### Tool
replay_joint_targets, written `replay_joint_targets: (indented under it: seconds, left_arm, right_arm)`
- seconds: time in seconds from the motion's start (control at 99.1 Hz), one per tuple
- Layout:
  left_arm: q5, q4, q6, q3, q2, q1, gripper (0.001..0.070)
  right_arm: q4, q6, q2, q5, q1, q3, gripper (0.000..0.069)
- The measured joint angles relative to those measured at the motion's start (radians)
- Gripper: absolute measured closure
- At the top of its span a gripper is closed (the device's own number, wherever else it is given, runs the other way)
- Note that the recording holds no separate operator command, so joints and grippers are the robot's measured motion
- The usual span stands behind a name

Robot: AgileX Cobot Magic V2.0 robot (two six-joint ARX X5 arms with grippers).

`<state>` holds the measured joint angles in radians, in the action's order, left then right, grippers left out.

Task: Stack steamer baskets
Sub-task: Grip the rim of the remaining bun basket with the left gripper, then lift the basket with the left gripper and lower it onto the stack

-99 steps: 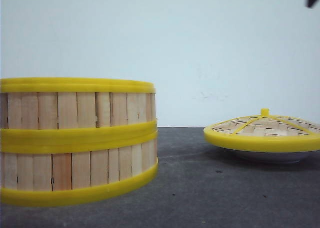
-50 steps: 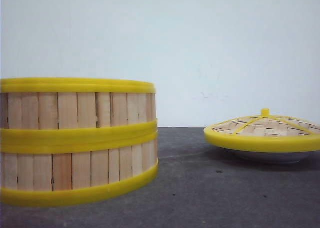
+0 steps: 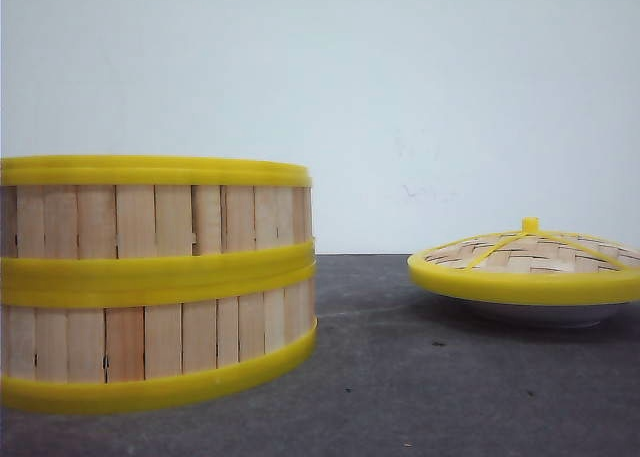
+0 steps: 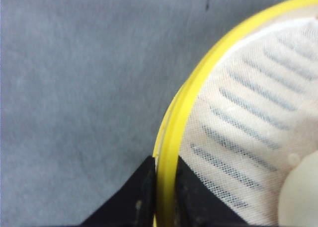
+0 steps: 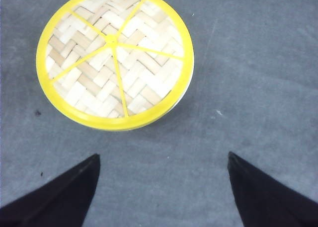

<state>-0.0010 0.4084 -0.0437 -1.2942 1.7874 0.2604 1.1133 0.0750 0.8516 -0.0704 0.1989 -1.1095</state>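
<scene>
L gripper (image 4: 165,197): fingers pinched on yellow rim of steamer basket (image 3: 150,212), lifted off table, not yet on the stack. R gripper (image 5: 161,187) spread wide, empty, above lid (image 5: 115,57). Grey tabletop (image 3: 420,377), white wall (image 3: 400,97).

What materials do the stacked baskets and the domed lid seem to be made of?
Round slatted steamer baskets: walls look like pale matte wood, with visible grain; the glossy yellow bands are probably plastic. Domed woven lid: flat pale strips in herringbone weave, likely bamboo, with a smooth yellow rim.
</scene>
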Motion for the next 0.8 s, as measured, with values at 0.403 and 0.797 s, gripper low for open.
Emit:
replay_joint_targets:
  seconds: [0.403,0.797]
  left_arm:
    - [0.069,0.256,0.036,-0.272,-0.011,-0.001,0.0682]
    - [0.182,0.386,0.044,-0.282,-0.254,-0.016,0.0682]
  right_arm:
    - [0.019,0.000,-0.094,0.000,0.000,0.000,0.0187]
    - [0.030,-0.017,-0.108,0.000,0.000,0.000,0.0187]
